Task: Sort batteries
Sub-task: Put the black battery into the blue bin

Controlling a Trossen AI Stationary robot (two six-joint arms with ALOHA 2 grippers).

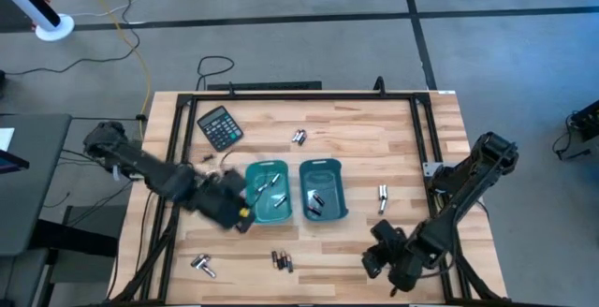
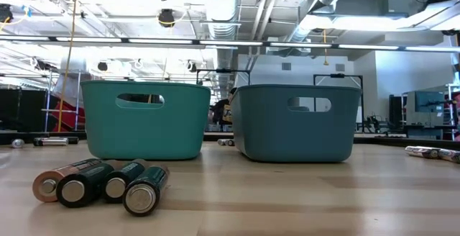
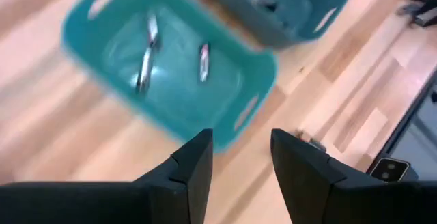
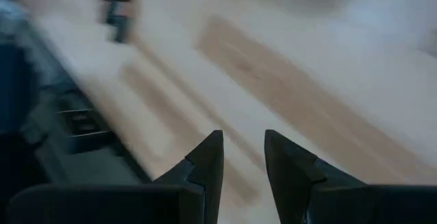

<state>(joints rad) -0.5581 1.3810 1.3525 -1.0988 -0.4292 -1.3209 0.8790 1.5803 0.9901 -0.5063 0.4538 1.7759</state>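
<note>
Two teal bins stand mid-table: the left bin [image 1: 268,192] holds silvery batteries [image 3: 145,65], the right bin [image 1: 323,189] holds dark ones. Loose batteries lie near the far edge [image 1: 299,137], by the right side [image 1: 383,194], at the near edge [image 1: 281,261] and near left [image 1: 202,266]. Four dark cells [image 2: 100,183] lie close in the low view. My left gripper [image 3: 240,157] hovers open just left of the left bin, holding nothing. My right gripper [image 4: 244,154] is open above bare wood near the table's near right corner [image 1: 386,251].
A black calculator [image 1: 221,125] lies at the far left of the table. A black frame [image 1: 426,138] runs along the table's edges. Four batteries lie between the bins and the near edge.
</note>
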